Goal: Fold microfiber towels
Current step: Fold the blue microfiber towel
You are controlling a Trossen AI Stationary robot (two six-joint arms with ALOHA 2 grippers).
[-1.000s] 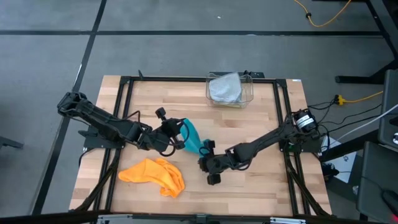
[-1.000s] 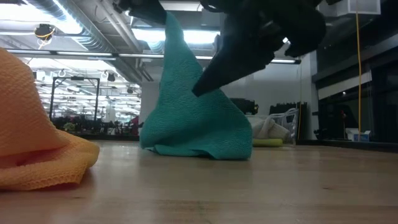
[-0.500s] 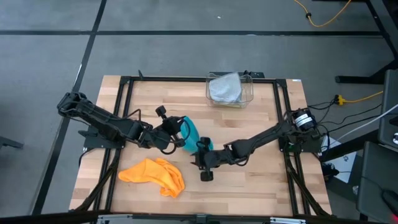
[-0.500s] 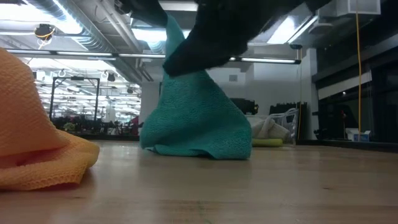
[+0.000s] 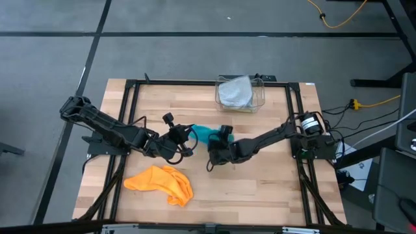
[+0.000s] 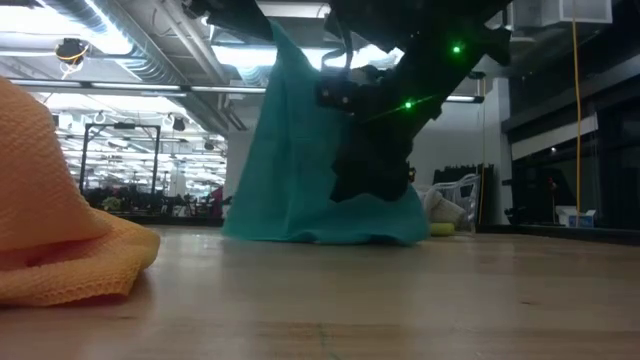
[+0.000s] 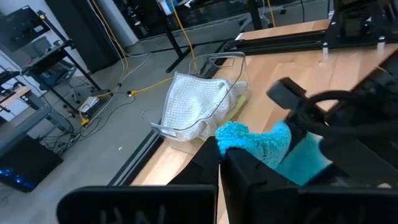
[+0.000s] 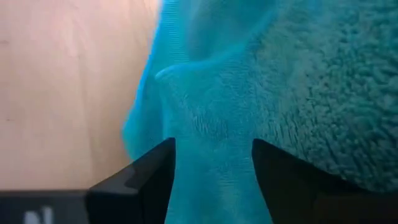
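Note:
The teal towel (image 6: pixel 290 150) hangs from my left gripper (image 5: pixel 186 138) at mid-table, with its lower edge (image 6: pixel 320 236) on the wood. My left gripper is shut on its top. My right gripper (image 5: pixel 216 148) is open right against the towel; a fold of it (image 8: pixel 211 155) lies between the two fingers (image 8: pixel 140 180). The orange towel (image 5: pixel 161 181) lies crumpled near the front left and also shows in the low view (image 6: pixel 60 250). The grey-blue towel (image 5: pixel 235 92) lies in the clear bin (image 5: pixel 260 97), and a lime green edge (image 7: pixel 239 102) shows under it. My left gripper pinches a bunched top corner of the teal towel (image 7: pixel 239 135) between its two shut fingers, coming level from the table's left. The towel hangs below the hold with its lower edge on the table. My right gripper's open fingers stand either side of a towel fold; I cannot tell whether they touch it.
The clear bin stands at the table's far edge, right of centre. A black frame rail (image 5: pixel 133 104) runs along the table's sides. Bare wood (image 5: pixel 260 188) lies at the front right.
My right gripper has gone from the table's near side toward the far edge and up against the hanging teal towel. The towel's lower part now hangs flatter and wider; its top stays in my left gripper.

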